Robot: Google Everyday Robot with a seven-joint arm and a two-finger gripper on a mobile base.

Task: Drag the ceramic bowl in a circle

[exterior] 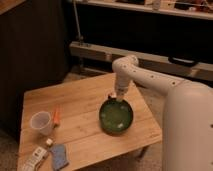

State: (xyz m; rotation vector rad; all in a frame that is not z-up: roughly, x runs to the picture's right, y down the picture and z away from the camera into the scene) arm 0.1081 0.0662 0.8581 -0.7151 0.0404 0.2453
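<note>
The ceramic bowl [116,116], dark green and glossy with a speckled lighter inside, sits on the right part of the wooden table [80,95]. My gripper [119,98] points down from the white arm and meets the bowl at its far rim. The gripper's tip hides part of the rim where the two meet.
A translucent white cup [41,122] stands at the table's left, with an orange stick-like object [56,115] beside it. A blue sponge [59,156] and a white packet [32,159] lie at the front left corner. The table's right edge is close to the bowl.
</note>
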